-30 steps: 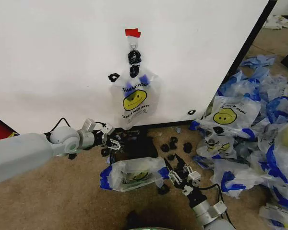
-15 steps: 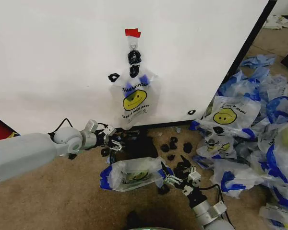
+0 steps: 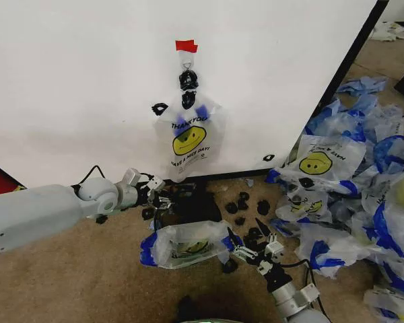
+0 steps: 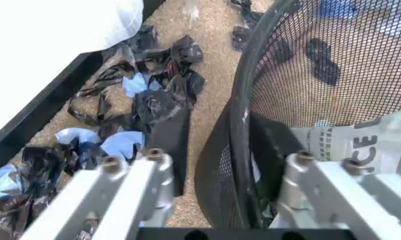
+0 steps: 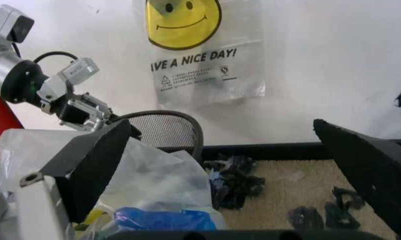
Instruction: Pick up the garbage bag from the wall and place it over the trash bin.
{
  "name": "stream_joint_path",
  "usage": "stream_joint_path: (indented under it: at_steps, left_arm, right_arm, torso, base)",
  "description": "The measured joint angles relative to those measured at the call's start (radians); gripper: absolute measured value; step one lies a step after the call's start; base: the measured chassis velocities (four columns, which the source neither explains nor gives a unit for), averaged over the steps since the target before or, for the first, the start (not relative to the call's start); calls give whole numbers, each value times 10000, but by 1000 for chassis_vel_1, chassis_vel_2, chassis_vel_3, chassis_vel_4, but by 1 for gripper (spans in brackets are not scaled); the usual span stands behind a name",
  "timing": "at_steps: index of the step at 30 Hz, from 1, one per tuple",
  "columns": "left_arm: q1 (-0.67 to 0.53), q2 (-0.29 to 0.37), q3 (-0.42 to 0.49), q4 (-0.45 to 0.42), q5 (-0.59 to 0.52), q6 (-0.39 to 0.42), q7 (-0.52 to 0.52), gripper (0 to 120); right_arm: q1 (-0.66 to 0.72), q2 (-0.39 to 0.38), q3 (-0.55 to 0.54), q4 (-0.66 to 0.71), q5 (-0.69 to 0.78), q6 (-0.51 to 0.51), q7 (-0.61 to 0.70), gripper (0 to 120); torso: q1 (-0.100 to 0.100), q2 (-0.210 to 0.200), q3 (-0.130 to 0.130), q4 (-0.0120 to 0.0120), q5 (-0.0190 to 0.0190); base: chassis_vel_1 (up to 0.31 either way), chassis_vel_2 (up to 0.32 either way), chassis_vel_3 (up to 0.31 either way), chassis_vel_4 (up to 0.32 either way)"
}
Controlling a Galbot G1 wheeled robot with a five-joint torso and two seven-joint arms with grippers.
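Right now I see the bag (image 3: pixel 188 138) hanging on the wall (image 3: pixel 67 81) in the upper middle of the head view. My left gripper (image 3: pixel 161 197) sits at the middle left, closing over the rim of the bin (image 4: pixel 244 115). My right gripper (image 3: pixel 252 243), at the lower middle, is spread wide, against a second bag (image 3: pixel 185 243) draped over the bin's rim.

Garbage bag (image 3: pixel 188 140) hanging on the wall (image 3: pixel 87 81), trash bin (image 3: pixel 188 205) on the floor directly below it, a second bag (image 3: pixel 185 243) draped over the bin's front rim, heap of bags (image 3: pixel 363 195) to the right, left gripper (image 3: pixel 163 196) at the bin's left rim, right gripper (image 3: pixel 250 243) right of the second bag.
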Motion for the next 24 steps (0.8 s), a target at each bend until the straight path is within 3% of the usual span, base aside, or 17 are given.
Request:
stream_joint_path:
  at_steps: [4,9,17,24]
  left_arm:
    - [-187,-152,285,54,-4,4,-6,14]
    - [-195,-229,322,67,-8,3,-40,1]
    - [-156,-178,311,8,-21,-105,-189,1]
    - [21,427,-172,-679,-362,-145,-968,1]
  right_arm:
    - [-71,42,74,-44,-37,64,-33,100]
    - [-111,41,140,-61,-40,88,-50,100]
    - [-99,44,145,-84,-48,94,-55,100]
    - [6,15,95,-109,-58,98,-58,100]
  torso:
    - [0,0,0,0,1]
    - [0,0,0,-1,0]
    - [0,0,0,-1,-1]
    - [0,0,0,0,0]
  base:
    - [0,0,0,0]
    - [0,0,0,0]
    - [0,0,0,0]
    - [0,0,0,0]
